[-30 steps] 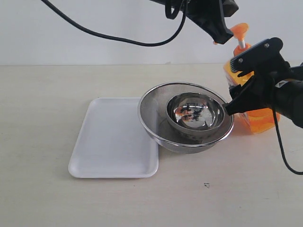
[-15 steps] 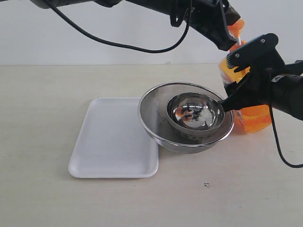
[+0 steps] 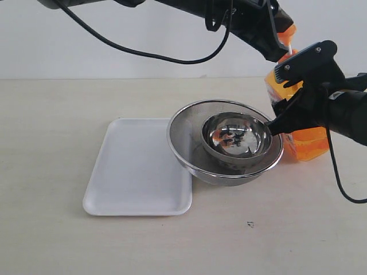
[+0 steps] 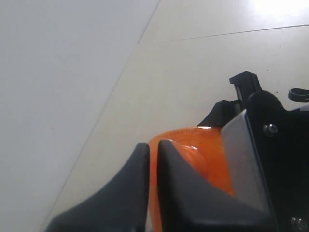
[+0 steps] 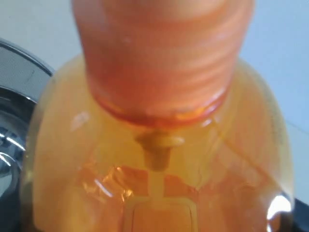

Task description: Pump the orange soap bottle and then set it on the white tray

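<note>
Right jaws clamp the soap bottle (image 3: 309, 146), right on the desk (image 3: 57, 114). Left jaws, together, rest on its pump (image 4: 193, 150).

Nothing on my screens is legible. At the right of the exterior view, the orange soap bottle (image 3: 309, 143) has its label mostly covered by the right gripper (image 3: 279, 102). A small pale sticker (image 3: 342, 102) on that arm is too small to read. In the right wrist view, lower centre, I see only a faint rectangular outline through the orange liquid, with no letters.
</note>
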Controlling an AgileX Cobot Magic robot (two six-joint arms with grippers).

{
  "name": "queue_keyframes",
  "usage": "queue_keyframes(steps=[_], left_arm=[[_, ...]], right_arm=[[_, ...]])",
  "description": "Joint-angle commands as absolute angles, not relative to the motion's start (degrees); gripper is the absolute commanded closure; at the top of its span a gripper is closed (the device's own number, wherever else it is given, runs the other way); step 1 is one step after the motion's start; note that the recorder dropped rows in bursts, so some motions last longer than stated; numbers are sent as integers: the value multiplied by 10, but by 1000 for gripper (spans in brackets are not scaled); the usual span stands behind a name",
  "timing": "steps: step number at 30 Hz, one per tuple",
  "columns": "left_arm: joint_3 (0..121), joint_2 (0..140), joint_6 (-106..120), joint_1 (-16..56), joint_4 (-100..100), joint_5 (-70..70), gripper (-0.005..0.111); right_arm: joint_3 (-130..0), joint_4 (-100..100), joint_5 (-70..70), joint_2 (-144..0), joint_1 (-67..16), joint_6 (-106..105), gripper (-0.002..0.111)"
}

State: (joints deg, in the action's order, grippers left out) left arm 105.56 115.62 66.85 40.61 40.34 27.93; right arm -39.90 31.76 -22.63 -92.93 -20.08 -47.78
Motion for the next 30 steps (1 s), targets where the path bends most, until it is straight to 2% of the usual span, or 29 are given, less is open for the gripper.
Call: queue_keyframes(steps=[1,30], left_arm=[[1053,1173,658,405,401,304,102],[1053,1202,611,405,345,348,102]], right_arm=[[-396,325,-181,-938,-200,-469,108],[-396,325,-177,-938,-200,-472,108]])
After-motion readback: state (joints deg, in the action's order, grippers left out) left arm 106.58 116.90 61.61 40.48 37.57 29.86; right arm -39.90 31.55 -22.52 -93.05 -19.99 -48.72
